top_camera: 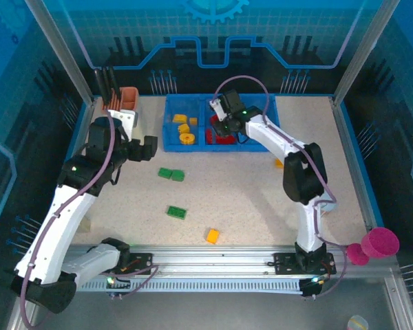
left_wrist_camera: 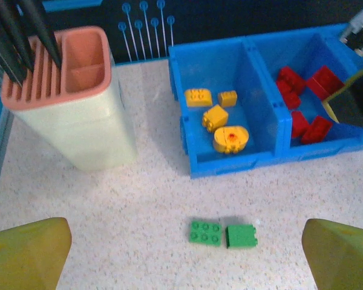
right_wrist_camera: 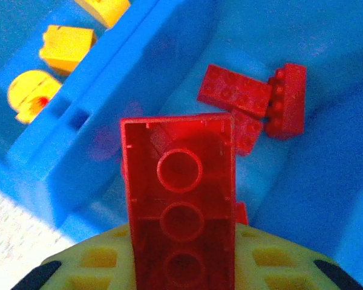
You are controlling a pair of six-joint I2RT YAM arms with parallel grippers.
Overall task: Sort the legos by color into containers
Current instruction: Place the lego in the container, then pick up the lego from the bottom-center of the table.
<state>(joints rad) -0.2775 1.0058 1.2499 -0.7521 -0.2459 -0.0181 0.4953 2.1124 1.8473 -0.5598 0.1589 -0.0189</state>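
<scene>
**Right gripper** (right_wrist_camera: pixel 181 269): jaws clamped on the lower end of one red brick (right_wrist_camera: pixel 178 193), hollow underside facing the wrist camera. Directly below and ahead of it is the tray compartment holding the other red bricks (right_wrist_camera: pixel 248 99). The divider wall (right_wrist_camera: pixel 103 96) stands just to its left, with the yellow pieces (right_wrist_camera: pixel 63 45) beyond.

Hazards:
- Release this close to the divider may let the brick strike the wall top and tip into the yellow compartment.
- A drop onto the piled red bricks may bounce it out.
- The end-only grip may let the brick pivot.

**Left gripper** (left_wrist_camera: pixel 184 260): jaws fully apart, nothing held. Two green bricks (left_wrist_camera: pixel 205 233) lie close together on the table (left_wrist_camera: pixel 139 199), well below and ahead of it.

Hazard: closing once lowered to them may catch both bricks or push one aside.
</scene>
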